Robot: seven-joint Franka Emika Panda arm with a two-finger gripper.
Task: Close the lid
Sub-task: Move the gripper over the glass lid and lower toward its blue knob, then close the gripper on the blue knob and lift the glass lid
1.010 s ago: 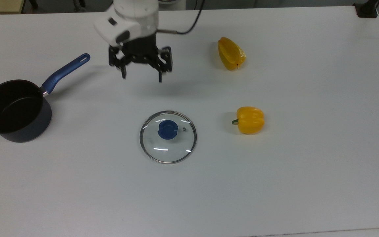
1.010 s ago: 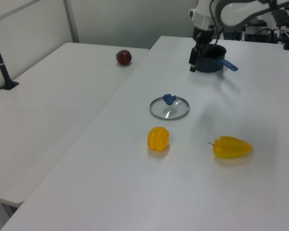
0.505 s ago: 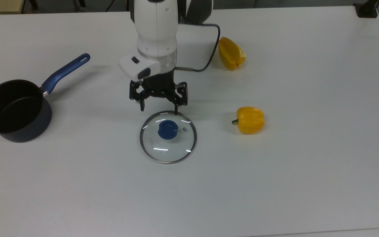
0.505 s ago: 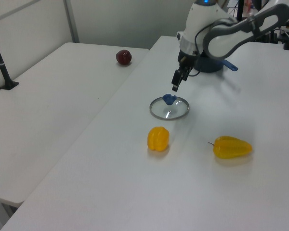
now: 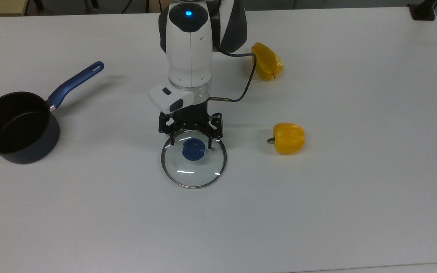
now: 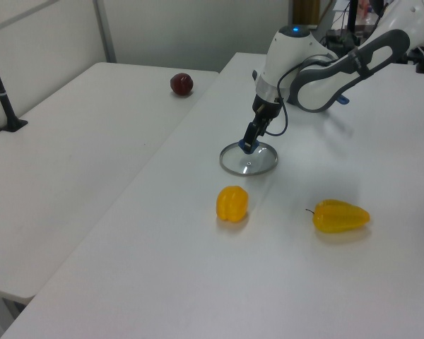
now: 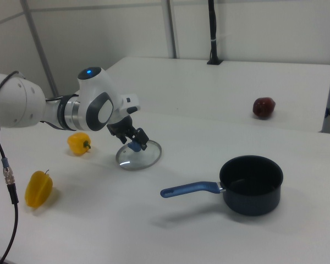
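Standing open toward the top view's left edge: a dark saucepan, blue handle angled up and to the top view's right, empty inside. Well apart from it, lying on the white table: two yellow peppers, a blocky one with a short green stem pointing to the top view's left, and a longer, tapered one farther up the top view. On a second, adjoining table: a dark red apple, alone near the seam. At the left view's far left: a black post on a clamped base.
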